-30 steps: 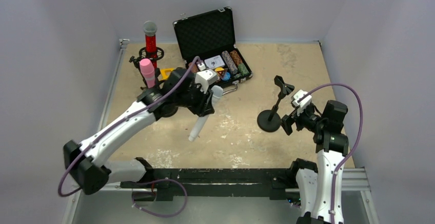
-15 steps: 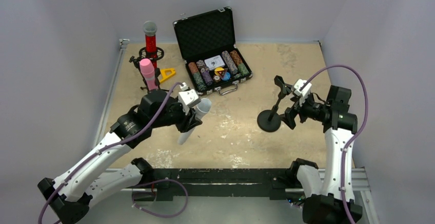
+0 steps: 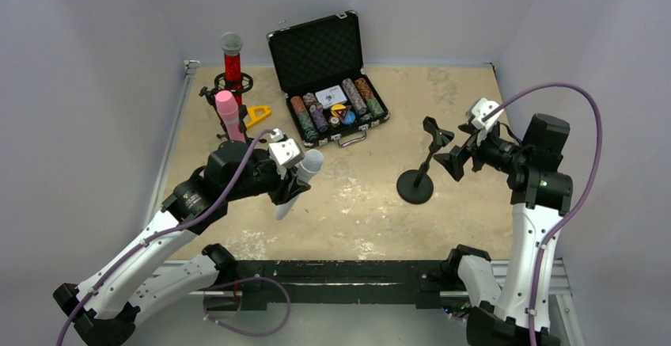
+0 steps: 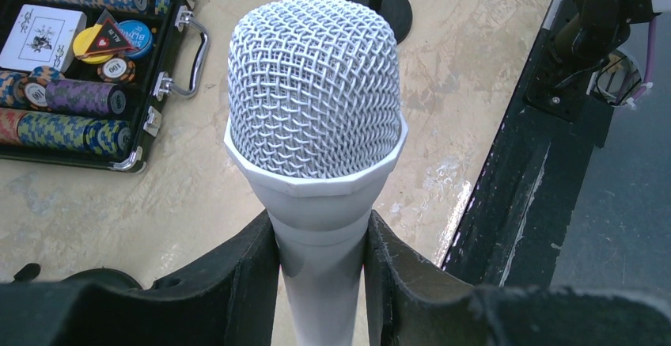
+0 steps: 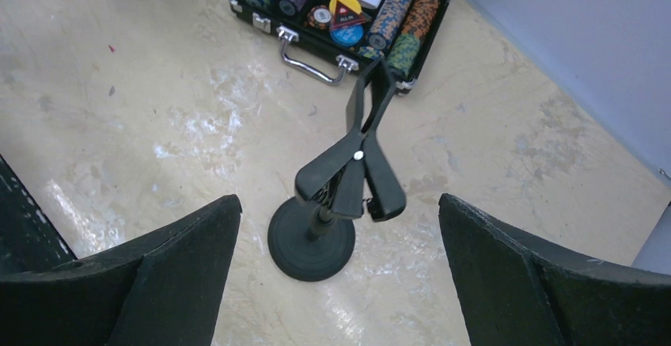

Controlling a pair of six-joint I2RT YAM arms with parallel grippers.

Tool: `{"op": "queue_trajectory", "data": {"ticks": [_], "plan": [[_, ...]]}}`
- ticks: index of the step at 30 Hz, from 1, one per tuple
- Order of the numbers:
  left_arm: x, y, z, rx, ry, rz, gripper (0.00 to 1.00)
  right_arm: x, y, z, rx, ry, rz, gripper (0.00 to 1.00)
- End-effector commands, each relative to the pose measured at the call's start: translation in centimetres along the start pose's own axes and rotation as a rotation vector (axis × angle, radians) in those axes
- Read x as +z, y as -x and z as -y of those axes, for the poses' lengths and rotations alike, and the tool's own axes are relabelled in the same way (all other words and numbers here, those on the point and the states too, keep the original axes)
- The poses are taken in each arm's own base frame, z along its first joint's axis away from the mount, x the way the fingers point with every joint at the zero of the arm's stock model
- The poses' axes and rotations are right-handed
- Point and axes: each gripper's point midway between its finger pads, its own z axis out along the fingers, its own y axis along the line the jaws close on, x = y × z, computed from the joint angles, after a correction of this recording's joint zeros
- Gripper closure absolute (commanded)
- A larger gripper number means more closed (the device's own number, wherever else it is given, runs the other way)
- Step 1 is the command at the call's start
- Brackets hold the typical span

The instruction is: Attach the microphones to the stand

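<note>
Beige tabletop [image 3: 356,203]: red microphone [image 3: 232,62] and pink microphone [image 3: 228,115] appear mounted; white microphone [image 4: 314,93], clamped in left gripper [image 4: 320,283], awaits empty clip stand [image 3: 415,188]; right gripper [image 5: 336,211] gapes wide.

I see the glittery red microphone [image 3: 232,65] and pink microphone [image 3: 229,116] left of the open black chip case [image 3: 328,85], seemingly upright. The black clip stand [image 3: 419,173] sits right of the white microphone [image 3: 308,165].

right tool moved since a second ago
Yes. The right tool went farther up the top view, from beside the stand base toward its clip.
</note>
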Motion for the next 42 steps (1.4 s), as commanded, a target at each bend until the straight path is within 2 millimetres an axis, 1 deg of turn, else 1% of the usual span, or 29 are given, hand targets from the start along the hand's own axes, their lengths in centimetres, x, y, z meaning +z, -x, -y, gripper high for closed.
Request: {"op": "queue_trajectory", "data": {"ticks": [1,3,5,7,8,11,13,16,18,21,25,27,29,32,34,35,40,42], "plan": [[-0.1,1.5,-0.3,0.048,0.008,0.064,1.00,-0.8,4.6,1.4,0.032,-0.038,0.071,0.02],[-0.1,1.5,-0.4,0.049,0.011,0.064,1.00,-0.7,5.8,1.4,0.039,-0.026,0.079,0.02],[-0.1,1.4,-0.4,0.048,0.014,0.061,1.00,-0.1,6.5,1.4,0.040,-0.025,0.063,0.03],[0.0,1.2,-0.5,0.048,0.014,0.054,1.00,1.0,6.7,1.9,0.039,-0.044,0.027,0.04],[0.1,1.2,-0.5,0.051,0.014,0.051,1.00,1.4,6.7,2.4,0.051,-0.065,0.013,0.06],[0.1,1.0,-0.6,0.053,0.018,0.047,1.00,2.1,6.3,4.4,0.072,-0.139,-0.043,0.13],[0.1,1.0,-0.6,0.057,0.020,0.047,1.00,2.6,6.0,5.0,0.081,-0.152,-0.073,0.19],[0.1,0.9,-0.7,0.058,0.023,0.045,1.00,3.5,5.3,5.1,0.086,-0.139,-0.113,0.27],[0.1,0.9,-0.7,0.059,0.022,0.045,1.00,4.3,5.2,4.1,0.075,-0.100,-0.134,0.33],[0.1,0.8,-0.7,0.062,0.018,0.043,1.00,5.0,4.5,3.7,0.055,-0.091,-0.168,0.36],[0.1,0.8,-0.6,0.064,0.013,0.044,1.00,5.4,3.8,3.6,0.048,-0.086,-0.205,0.53],[0.2,0.9,-0.5,0.064,0.011,0.045,1.00,5.6,3.6,3.4,0.043,-0.063,-0.221,0.68],[0.2,0.9,-0.5,0.066,0.008,0.047,1.00,5.8,3.5,2.9,0.042,-0.026,-0.232,0.77],[0.0,0.9,-0.5,0.067,0.010,0.049,1.00,5.9,3.9,1.7,0.015,0.048,-0.227,0.86],[0.0,1.0,-0.5,0.070,0.009,0.053,1.00,5.8,4.3,0.5,-0.013,0.111,-0.219,0.90],[-0.1,1.1,-0.5,0.073,0.009,0.057,1.00,5.8,4.6,-0.3,-0.027,0.146,-0.207,0.92],[0.1,1.0,-0.4,0.074,0.001,0.052,1.00,5.3,7.3,-4.1,-0.100,0.326,-0.117,0.94],[0.1,0.9,-0.4,0.076,0.005,0.051,1.00,5.3,7.9,-5.6,-0.148,0.399,-0.097,0.95]]}}
